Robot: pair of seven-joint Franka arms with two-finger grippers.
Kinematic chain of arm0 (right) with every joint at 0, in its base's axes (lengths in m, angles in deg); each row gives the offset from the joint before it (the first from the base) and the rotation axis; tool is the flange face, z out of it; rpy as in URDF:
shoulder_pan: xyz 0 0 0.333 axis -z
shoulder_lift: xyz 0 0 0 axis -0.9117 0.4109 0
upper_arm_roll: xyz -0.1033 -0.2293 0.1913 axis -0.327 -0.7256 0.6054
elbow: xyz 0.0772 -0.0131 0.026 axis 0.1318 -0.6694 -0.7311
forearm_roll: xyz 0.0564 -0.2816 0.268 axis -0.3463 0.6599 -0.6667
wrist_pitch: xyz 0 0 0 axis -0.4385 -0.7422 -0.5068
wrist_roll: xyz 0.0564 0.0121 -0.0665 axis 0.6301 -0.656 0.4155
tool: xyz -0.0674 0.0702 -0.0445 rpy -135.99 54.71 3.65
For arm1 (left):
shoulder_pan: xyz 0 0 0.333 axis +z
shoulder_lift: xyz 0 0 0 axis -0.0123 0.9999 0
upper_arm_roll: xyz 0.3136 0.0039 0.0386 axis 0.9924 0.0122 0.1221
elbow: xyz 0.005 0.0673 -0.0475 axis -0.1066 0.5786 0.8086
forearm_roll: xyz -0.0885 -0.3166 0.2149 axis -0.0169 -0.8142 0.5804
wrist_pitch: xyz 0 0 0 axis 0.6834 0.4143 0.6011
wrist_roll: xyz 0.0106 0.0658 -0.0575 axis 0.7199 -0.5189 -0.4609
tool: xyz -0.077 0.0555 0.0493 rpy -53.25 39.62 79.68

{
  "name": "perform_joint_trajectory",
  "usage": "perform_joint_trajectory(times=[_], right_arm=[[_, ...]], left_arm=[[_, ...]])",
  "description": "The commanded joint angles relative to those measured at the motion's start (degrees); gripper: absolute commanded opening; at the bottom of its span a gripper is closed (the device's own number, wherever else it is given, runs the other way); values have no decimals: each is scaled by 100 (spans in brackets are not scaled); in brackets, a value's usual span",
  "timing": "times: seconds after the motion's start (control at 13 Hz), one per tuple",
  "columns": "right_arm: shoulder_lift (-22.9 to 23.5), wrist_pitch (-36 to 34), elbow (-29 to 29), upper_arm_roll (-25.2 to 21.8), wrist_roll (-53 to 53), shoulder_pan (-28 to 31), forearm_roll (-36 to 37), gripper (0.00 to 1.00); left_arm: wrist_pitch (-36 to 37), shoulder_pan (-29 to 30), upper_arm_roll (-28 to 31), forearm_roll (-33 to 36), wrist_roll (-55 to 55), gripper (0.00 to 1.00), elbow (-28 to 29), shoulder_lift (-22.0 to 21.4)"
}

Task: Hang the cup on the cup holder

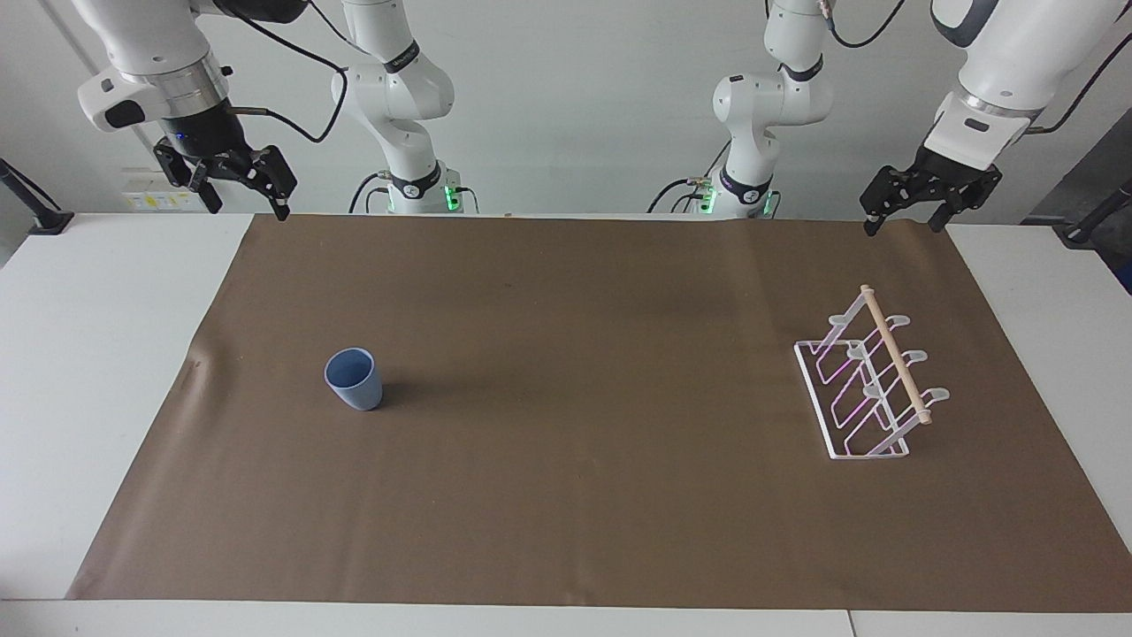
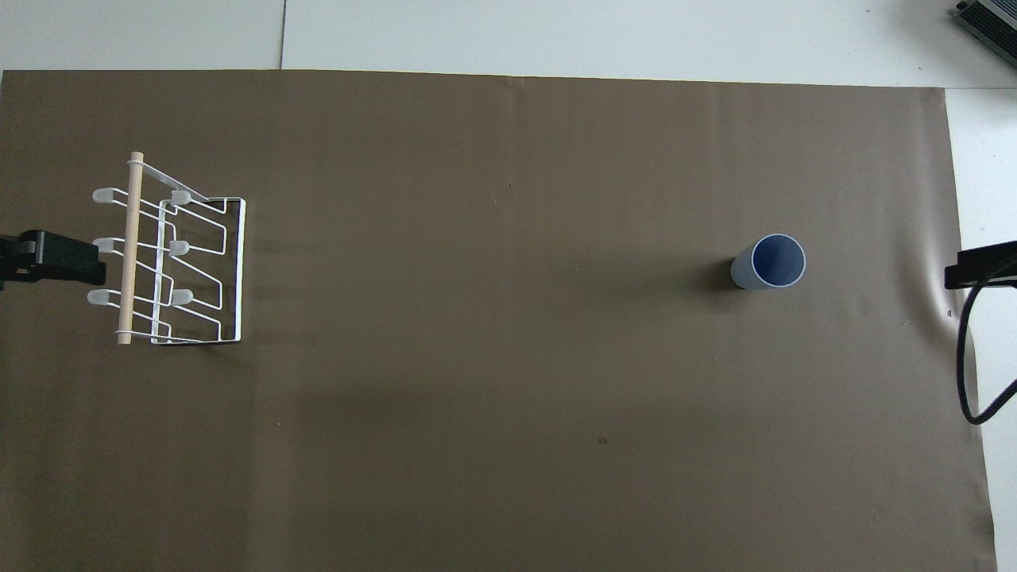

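The light-blue cup [image 1: 354, 379] stands upright and mouth up on the brown mat, toward the right arm's end of the table; it also shows in the overhead view [image 2: 769, 261]. The white wire cup holder [image 1: 871, 380] with its wooden dowel stands toward the left arm's end, with nothing on it [image 2: 171, 262]. My right gripper [image 1: 248, 202] is open and empty, raised over the mat's corner nearest its base, well apart from the cup. My left gripper [image 1: 904, 223] is open and empty, raised over the mat's edge, apart from the holder.
The brown paper mat [image 1: 566, 495] covers most of the white table [image 1: 97, 354]. A black cable [image 2: 965, 357] hangs from the right arm at the mat's end. A grey device [image 2: 989, 20] lies at the table's corner farthest from the robots.
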Motion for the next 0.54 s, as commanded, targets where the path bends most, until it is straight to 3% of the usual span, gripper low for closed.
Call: perform_joint_trajectory(times=[0.0,0.46], right_arm=[[-150,67,-176,15,269,77,80,100],[-141,313,-176,24,332,95,54,100]], left_arm=[[-3,23,-9,94,-26,100,135,-122],[-3,23,-9,94,-26,100,135,-122]])
